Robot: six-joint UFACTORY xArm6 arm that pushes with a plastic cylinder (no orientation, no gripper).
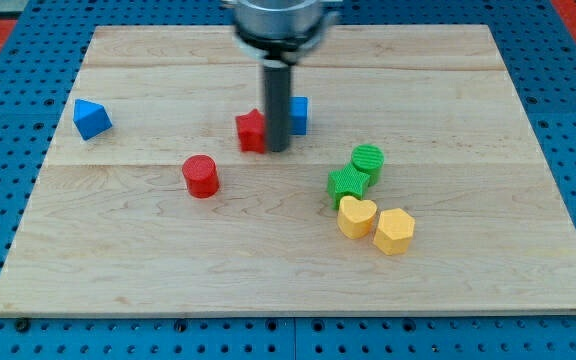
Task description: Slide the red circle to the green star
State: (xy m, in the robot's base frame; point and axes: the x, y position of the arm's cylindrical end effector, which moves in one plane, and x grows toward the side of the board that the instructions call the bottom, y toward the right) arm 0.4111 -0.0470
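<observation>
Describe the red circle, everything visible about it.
The red circle is a short upright cylinder of matte, plastic-looking red, flat round face up, standing on the wooden board left of centre. It stands alone: nothing touches it. My tip is up and to its right, beside another red block of unclear shape. The green star lies well off to the view's right, at about the same height in the view, with bare board between them.

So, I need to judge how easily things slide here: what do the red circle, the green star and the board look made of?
Red circle: looks like matte plastic, a uniform colour with no gloss. Green star: the same look, with fine ridges suggesting 3D printing. Board: pale wood, with visible grain and plank seams, smooth finish.
</observation>
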